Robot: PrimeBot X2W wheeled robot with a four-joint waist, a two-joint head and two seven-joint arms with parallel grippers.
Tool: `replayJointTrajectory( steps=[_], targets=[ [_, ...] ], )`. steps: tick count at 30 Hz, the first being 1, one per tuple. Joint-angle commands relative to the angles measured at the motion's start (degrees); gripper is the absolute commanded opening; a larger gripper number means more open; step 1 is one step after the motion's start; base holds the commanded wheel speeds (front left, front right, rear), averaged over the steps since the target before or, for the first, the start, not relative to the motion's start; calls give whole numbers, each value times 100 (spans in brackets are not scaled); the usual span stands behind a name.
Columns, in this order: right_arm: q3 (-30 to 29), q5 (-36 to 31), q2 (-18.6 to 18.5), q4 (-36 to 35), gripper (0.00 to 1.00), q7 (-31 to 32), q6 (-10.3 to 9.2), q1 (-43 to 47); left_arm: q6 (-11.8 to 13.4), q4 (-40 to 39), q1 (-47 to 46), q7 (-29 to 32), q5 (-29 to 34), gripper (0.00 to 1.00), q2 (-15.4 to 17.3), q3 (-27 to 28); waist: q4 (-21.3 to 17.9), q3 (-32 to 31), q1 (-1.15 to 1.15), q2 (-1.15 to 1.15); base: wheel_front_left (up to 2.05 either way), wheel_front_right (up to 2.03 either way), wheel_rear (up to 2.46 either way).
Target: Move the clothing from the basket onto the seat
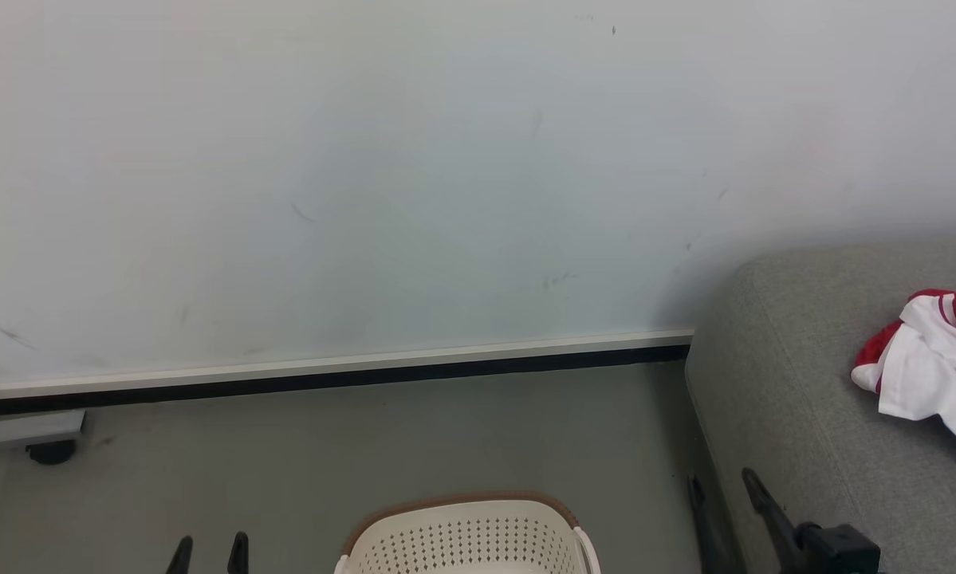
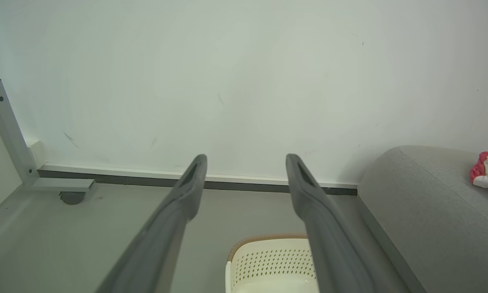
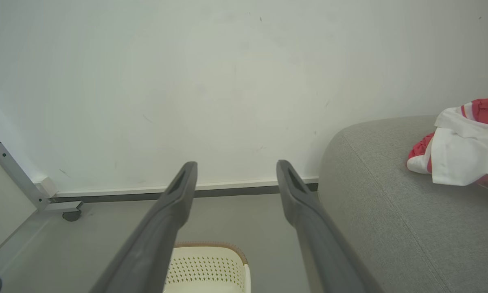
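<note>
Over on the seat (image 1: 788, 383), clothing (image 1: 932, 367) is lying; left tool (image 1: 210, 554) and right tool (image 1: 723, 486) are hanging released. Drawing back and closing the grippers is looking wisest.

Even, soft light; sharp focus (wrist views bend at edges).

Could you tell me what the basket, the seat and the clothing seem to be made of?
The basket looks like matte cream plastic, given its regular punched holes. The seat seems to be grey woven upholstery, with visible grain. The clothing looks like soft red-and-white fabric, crumpled in folds.
</note>
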Motion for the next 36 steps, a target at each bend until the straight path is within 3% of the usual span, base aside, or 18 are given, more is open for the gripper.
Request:
replayJointTrajectory(
  steps=[1, 6, 20, 36],
  targets=[
    [1, 3, -1, 11, 0, 0, 0, 3, -1, 8, 6, 1, -2, 0, -7, 13, 0, -1, 0, 0, 0, 0, 0],
    [-3, 51, -7, 299, 0, 10, 0, 193, -2, 308, 33, 58, -43, 0, -115, -8, -2, 2, 0, 0, 0, 0, 0],
    [-197, 1783, -112, 431, 0, 130, 0, -28, -115, 476, -231, 473, -1464, 0, -185, 158, 0, 77, 0, 0, 0, 0, 0],
    [-404, 3317, -183, 559, 0, 264, -1, -233, -218, 619, -461, 839, -2755, 0, -248, 297, 1, 158, 0, 0, 0, 0, 0]
  ],
)
